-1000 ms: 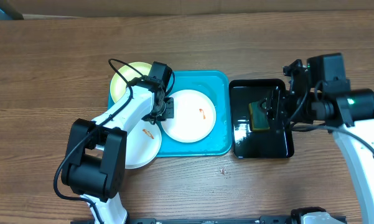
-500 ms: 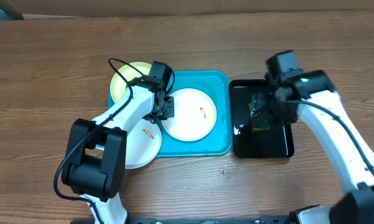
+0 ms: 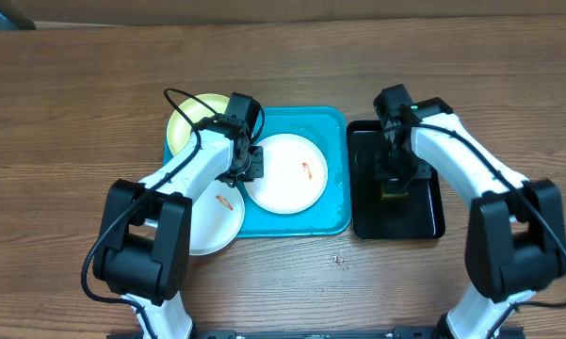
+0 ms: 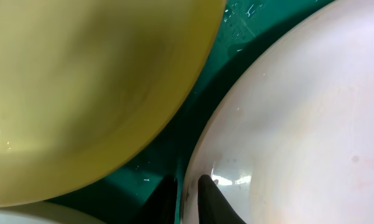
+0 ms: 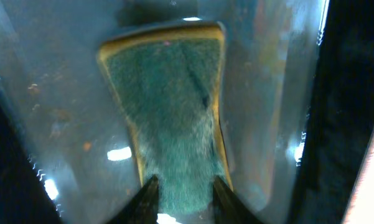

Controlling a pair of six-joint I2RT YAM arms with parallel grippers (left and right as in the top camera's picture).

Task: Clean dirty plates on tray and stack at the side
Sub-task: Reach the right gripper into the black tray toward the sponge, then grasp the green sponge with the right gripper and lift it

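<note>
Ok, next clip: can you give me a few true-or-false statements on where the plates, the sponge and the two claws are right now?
1. The right claw is closing just above the sponge inside the black tray. True.
2. The yellow-green plate lies in the middle of the turquoise tray. False: a white plate lies there; the yellow-green one sits at the tray's far left corner.
3. That white plate carries an orange-red smear. True.
4. The left claw hovers over the black tray. False: it stands slightly open around the white plate's rim.

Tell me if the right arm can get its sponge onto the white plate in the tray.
Probably yes: the white plate lies bare on its right; the left gripper sits only at its left rim.
</note>
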